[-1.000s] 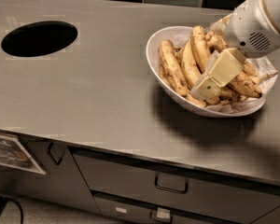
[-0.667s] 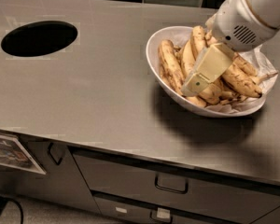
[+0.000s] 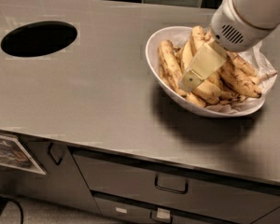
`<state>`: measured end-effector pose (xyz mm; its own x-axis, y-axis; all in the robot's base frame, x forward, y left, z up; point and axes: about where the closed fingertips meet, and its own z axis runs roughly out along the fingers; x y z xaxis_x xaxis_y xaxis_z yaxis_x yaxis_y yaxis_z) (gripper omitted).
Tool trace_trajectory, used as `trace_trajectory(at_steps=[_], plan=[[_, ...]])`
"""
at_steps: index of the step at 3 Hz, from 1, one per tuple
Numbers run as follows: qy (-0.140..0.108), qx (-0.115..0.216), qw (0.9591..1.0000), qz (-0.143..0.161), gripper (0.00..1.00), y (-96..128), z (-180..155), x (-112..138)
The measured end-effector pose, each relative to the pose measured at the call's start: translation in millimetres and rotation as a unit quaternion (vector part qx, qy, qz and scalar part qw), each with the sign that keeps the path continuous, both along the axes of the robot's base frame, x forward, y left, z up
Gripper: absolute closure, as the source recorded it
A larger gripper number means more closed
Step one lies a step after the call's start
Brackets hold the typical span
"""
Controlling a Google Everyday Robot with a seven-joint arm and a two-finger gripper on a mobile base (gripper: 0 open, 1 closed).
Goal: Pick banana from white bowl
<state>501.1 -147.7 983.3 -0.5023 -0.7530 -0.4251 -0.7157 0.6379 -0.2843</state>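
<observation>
Right now I see the cream-coloured two-finger gripper [image 3: 193, 78] at the upper right of the frame, above the fruit in the wide, glossy white oval bowl [image 3: 150, 50] on the grey metal countertop [image 3: 98, 97]; whether it is clamped on anything I cannot tell. The long, nearly straight yellow banana with brown speckles [image 3: 169, 65] lies along the bowl's left side, just left of the gripper, beside other bananas over crumpled white paper [image 3: 267, 62]. A black round hole [image 3: 38, 38] sits at upper left, well apart from the bowl.
</observation>
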Motion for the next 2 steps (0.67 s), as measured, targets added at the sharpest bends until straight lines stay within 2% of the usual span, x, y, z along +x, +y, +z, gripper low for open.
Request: trace_trajectory(at_steps=[1,2], plan=[[-0.030,0.025,0.9965,-0.073,0.00,-14.1,-2.0,-3.7],[-0.058,0.065,0.9913,-0.099,0.00,-17.6,-3.3,-1.6]])
